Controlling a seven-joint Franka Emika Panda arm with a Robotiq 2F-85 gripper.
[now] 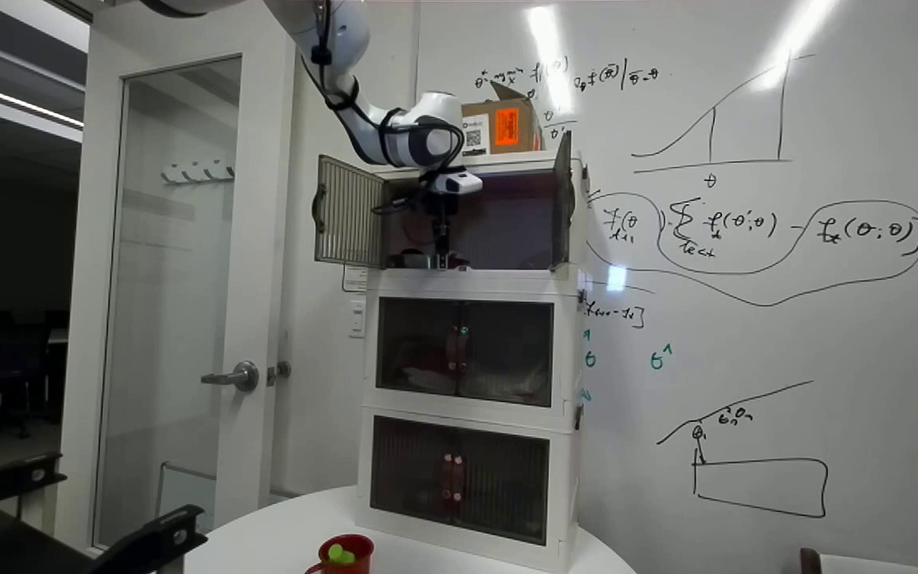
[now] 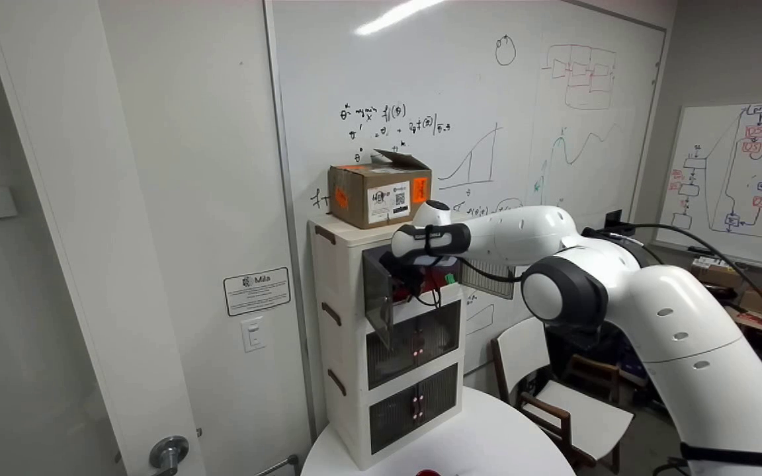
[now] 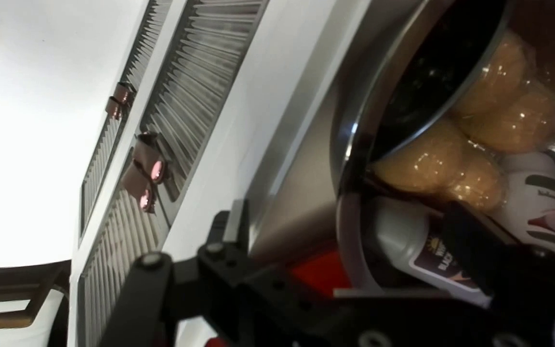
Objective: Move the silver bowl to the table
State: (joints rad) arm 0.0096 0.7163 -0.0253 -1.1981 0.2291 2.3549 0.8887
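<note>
The white cabinet (image 1: 471,410) stands on the round worktop (image 1: 284,530), near the far edge in an exterior view. Both doors (image 1: 350,214) of the top compartment (image 1: 516,227) are swung outward. The silver bowl (image 3: 375,108) is located inside that compartment, above the level of the worktop; white bottles (image 3: 403,230) show near it in the wrist view. The end effector (image 3: 347,212) points downward at the compartment opening, with its fingers spread; contact with the bowl cannot be determined. A red mug (image 1: 359,556) rests on the worktop in front of the cabinet.
</note>
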